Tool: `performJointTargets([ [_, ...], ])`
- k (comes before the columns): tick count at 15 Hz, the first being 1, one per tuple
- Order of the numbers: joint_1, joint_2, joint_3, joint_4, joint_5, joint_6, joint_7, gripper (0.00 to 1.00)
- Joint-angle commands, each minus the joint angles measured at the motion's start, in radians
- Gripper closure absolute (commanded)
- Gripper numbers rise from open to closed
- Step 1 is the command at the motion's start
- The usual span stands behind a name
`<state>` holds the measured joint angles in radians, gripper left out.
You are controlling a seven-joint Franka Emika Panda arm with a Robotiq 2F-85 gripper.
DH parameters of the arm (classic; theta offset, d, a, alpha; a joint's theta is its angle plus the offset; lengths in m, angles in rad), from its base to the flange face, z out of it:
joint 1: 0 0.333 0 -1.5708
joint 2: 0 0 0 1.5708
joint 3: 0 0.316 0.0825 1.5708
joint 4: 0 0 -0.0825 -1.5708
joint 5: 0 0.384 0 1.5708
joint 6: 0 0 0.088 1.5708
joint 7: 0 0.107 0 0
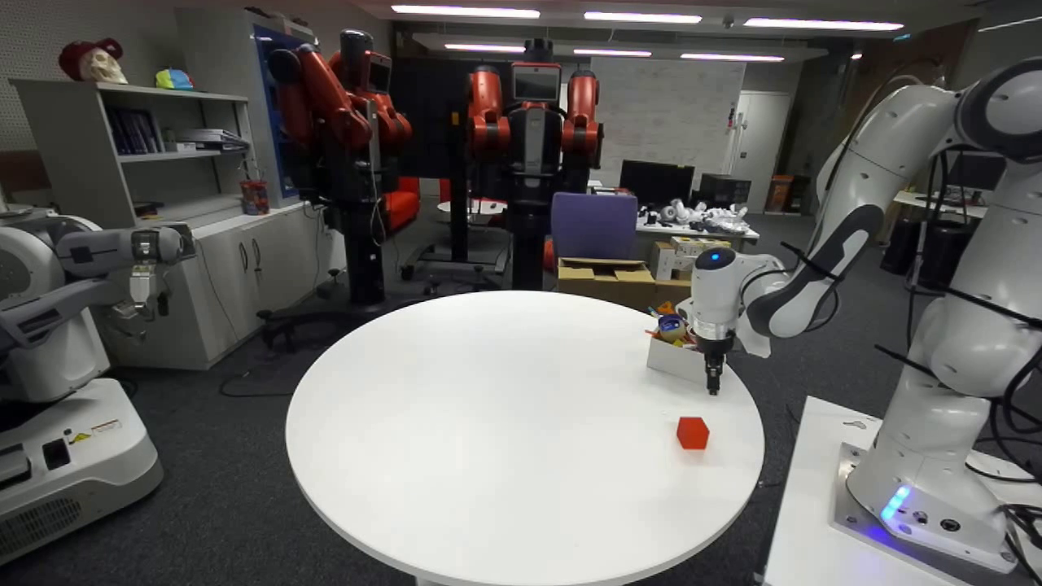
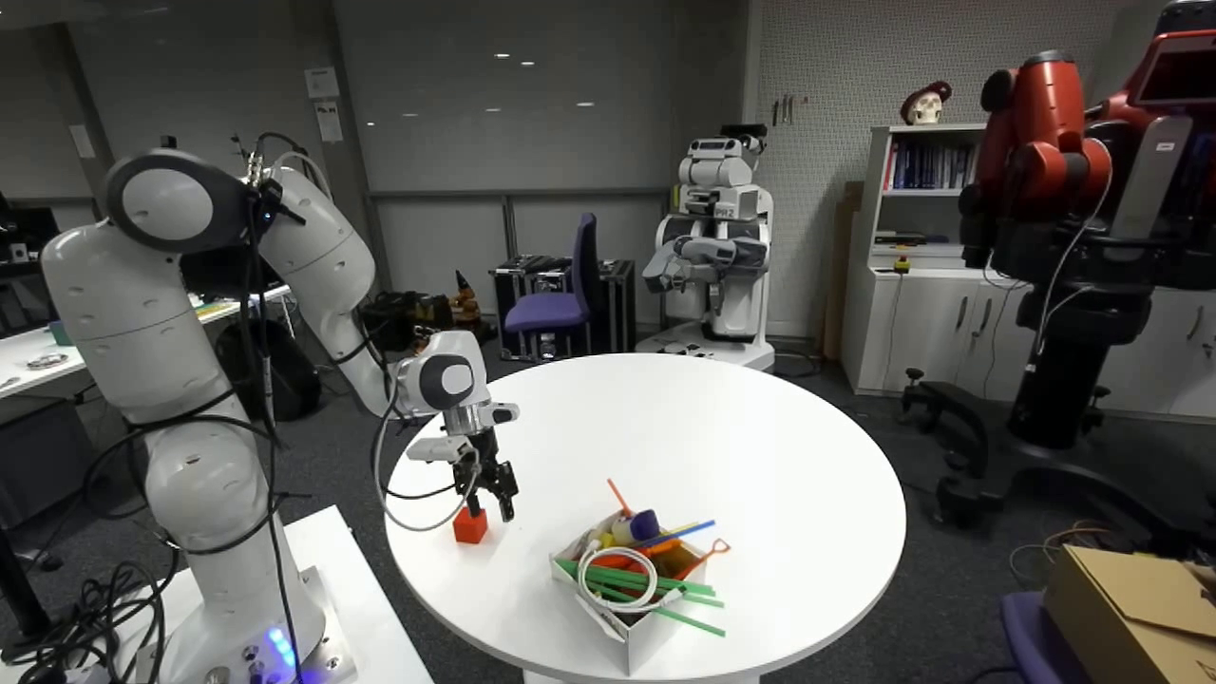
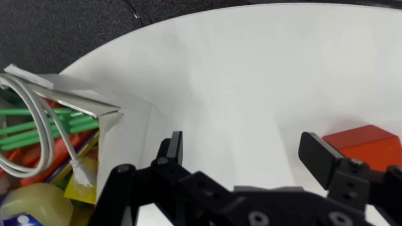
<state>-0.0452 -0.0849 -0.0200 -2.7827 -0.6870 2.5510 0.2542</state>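
Observation:
My gripper stands open above the white table, its two black fingers wide apart with nothing between them. In the wrist view a red cube lies just outside the right finger, which covers part of it. Both exterior views show the cube resting on the table near its edge; in an exterior view my gripper hangs over the table beside it, one finger overlapping the cube. To the other side, in the wrist view, is a white open box filled with mixed items.
The box holds green sticks, a coiled white cable and orange pieces; some sticks jut past its rim. The round table's edge curves close by. Other robots and a cardboard box stand beyond the table.

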Motion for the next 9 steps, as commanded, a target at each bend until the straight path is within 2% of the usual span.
performJointTargets([
  [1,0.028,-0.009,-0.003,0.003,0.119,0.042,-0.259,0.0],
  [3,0.05,0.015,0.003,0.006,0.248,0.062,-0.407,0.0],
  [5,0.074,0.029,0.01,0.008,0.397,0.032,-0.565,0.0],
  [9,0.1,0.006,0.012,0.016,0.64,-0.126,-0.883,0.0],
])
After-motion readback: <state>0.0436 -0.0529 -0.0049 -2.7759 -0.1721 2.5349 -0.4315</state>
